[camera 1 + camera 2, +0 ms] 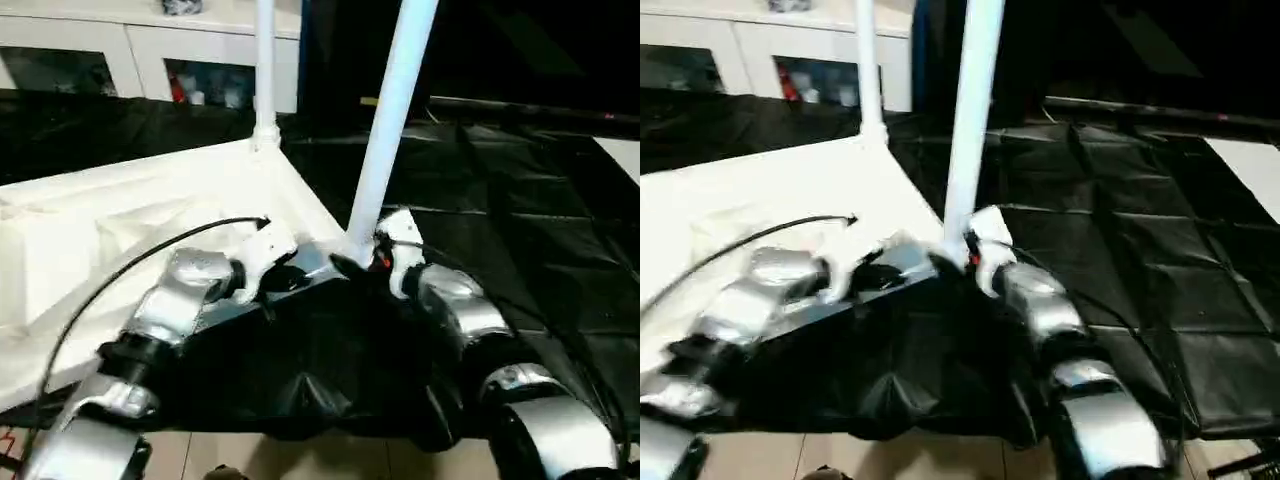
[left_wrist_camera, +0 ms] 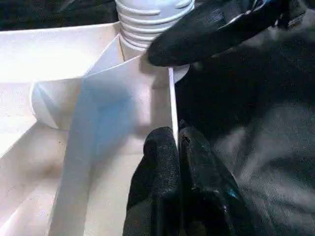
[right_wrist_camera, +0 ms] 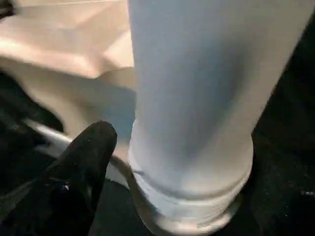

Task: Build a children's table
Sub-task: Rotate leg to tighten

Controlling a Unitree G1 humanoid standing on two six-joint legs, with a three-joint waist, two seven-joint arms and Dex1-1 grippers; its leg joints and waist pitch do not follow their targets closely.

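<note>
The near corner of the table top (image 1: 150, 230) is crowded: an upright leg (image 1: 390, 130) stands in its socket, flanked closely by the left gripper (image 1: 285, 275) and the right gripper (image 1: 365, 262) — little room is left between them. A second leg (image 1: 265, 70) blocks the far corner. Open passage is offered to the right, over the black sheet (image 1: 520, 210).

An indoor room set up as a test or demonstration space rather than a lived-in home. Black plastic sheeting (image 1: 520, 230), creased into squares, covers the work table, with pale floor tile (image 1: 300, 455) showing below its edge. A white cabinet (image 1: 150, 50) with glass doors stands against the back wall, small items blurred inside.
</note>
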